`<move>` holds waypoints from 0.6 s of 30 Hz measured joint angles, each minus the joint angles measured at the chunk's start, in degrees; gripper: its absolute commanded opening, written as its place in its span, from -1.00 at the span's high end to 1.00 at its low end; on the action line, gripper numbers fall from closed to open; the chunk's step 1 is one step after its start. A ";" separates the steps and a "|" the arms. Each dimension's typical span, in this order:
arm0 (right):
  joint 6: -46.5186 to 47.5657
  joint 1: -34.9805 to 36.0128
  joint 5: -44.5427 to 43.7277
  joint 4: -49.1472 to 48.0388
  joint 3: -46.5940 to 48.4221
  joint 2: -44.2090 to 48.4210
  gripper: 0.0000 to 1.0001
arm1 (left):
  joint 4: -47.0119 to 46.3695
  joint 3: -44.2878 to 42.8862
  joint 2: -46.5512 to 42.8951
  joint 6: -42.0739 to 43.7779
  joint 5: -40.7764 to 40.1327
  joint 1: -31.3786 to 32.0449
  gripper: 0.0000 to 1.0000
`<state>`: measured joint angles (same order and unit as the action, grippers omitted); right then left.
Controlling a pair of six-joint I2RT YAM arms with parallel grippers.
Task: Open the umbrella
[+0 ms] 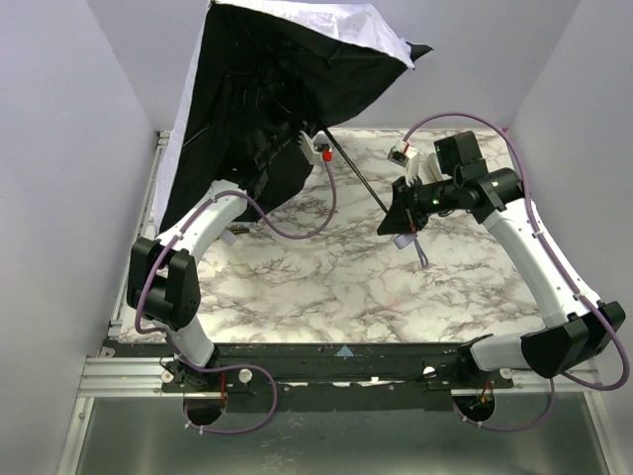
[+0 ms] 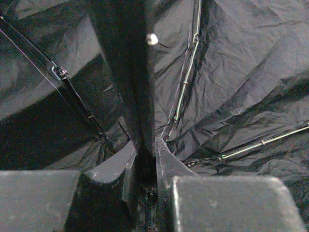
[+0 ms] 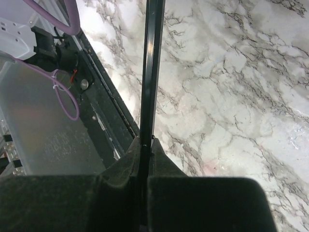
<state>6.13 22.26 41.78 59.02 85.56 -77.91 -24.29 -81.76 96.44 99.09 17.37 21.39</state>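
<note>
Currently I am holding the umbrella (image 1: 287, 89) at the far left of the surface (image 1: 326, 287), its canopy spread and tilting, black lining facing near. The right fingers (image 3: 158, 162) are pressing together on the thin shaft (image 3: 150, 72) towards the centre. The left fingers (image 2: 166, 169) are reaching inside the canopy and clamping the thicker part of the shaft.

Risks, as I am judging them:
- If the arms are pulling off the shaft's axis, the shaft is likely bending or slipping through the right grip.
- If the runner is sitting short of its catch, any release is letting the canopy collapse.
- The ribs (image 2: 186, 82) are lying close beside the left fingers and could be snagging them.
</note>
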 measured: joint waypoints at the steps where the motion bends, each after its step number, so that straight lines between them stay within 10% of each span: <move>1: 0.07 0.00 0.00 0.00 0.00 0.00 1.00 | -0.09 0.00 0.02 0.15 0.26 -0.09 0.77; 18: 3.45 -0.44 -1.75 -0.26 0.00 -0.22 1.00 | -0.09 -5.84 4.61 1.73 8.31 -4.20 0.60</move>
<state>9.58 21.82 40.03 58.76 85.56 -78.13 -24.38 -87.59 101.06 100.82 25.67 17.19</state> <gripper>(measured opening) 0.040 0.187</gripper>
